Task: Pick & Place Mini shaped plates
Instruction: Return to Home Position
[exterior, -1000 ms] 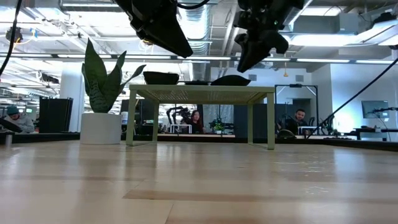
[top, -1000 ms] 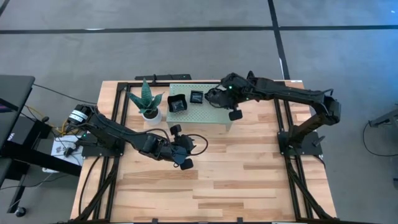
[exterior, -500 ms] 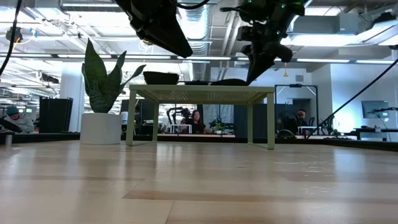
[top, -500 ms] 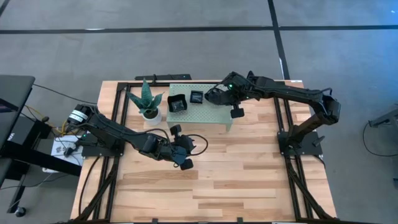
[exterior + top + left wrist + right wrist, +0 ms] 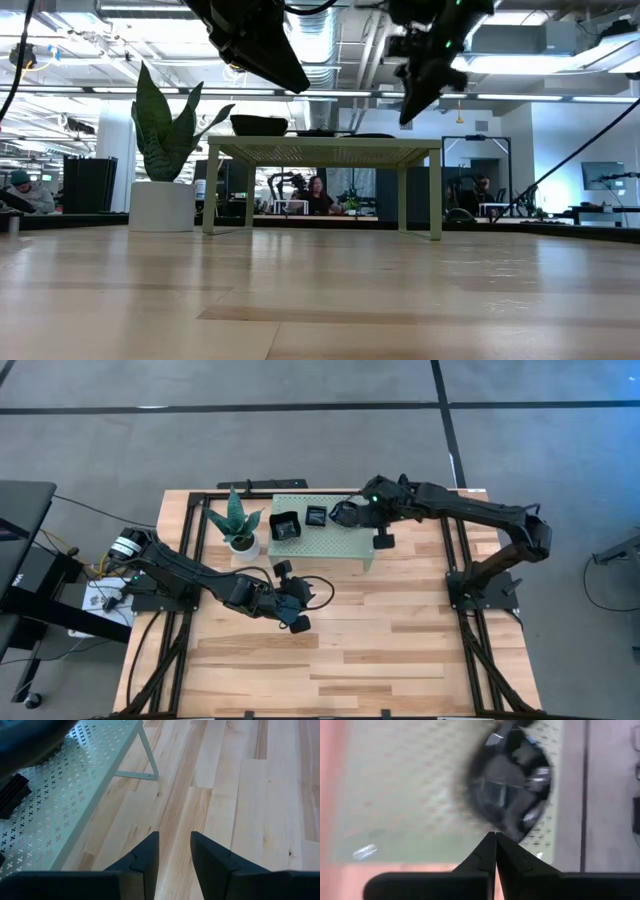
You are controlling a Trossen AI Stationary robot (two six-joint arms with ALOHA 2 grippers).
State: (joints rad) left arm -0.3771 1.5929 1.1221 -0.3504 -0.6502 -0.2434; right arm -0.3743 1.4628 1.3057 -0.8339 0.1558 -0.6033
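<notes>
The stand [image 5: 325,546] sits at the far middle of the table [image 5: 400,650]. The plant [image 5: 238,525] stands just left of it. The mini shaped plates [image 5: 286,527] lie on the stand.

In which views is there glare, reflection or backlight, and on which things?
Right wrist view: the glossy black plate on the stand reflects bright patches of light. Low view: the ceiling lamps shine from behind, so the left arm and the right arm show as dark silhouettes. Left wrist view: the wooden table is evenly lit, without glare.
</notes>
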